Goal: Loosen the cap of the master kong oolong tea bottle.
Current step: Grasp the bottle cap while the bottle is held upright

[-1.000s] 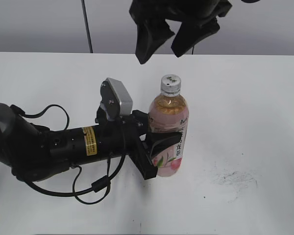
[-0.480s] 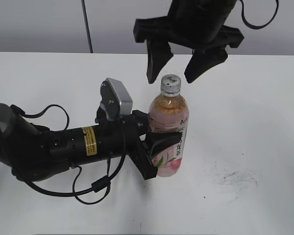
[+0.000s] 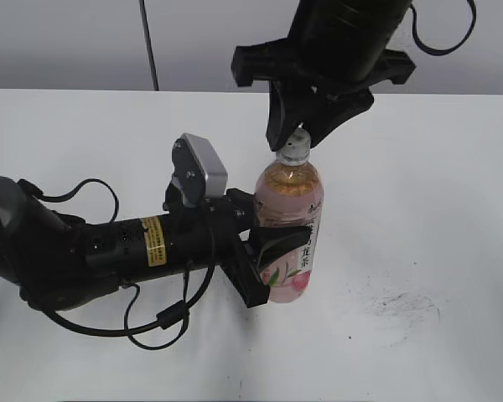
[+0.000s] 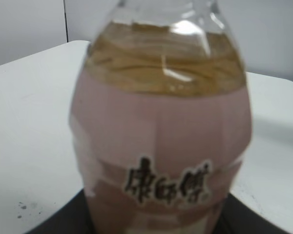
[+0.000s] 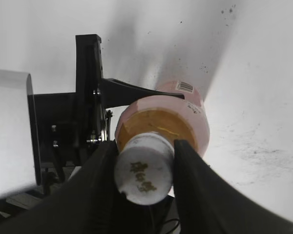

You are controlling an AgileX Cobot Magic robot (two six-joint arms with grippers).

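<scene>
Counter (image 3: 453,167): white, carries the upright master kong oolong tea bottle (image 3: 288,226).
Left gripper (image 3: 272,260): jaws clamped around the bottle's labelled body, bracing it.
Right gripper (image 5: 145,168): jaws closed on the cap (image 5: 144,169) from above.
Progress: grip made; the loosening twist is left.

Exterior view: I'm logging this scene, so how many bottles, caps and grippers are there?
Bottle: 1
Cap: 1
Grippers: 2, the left gripper and the right gripper
Total: 4
</scene>
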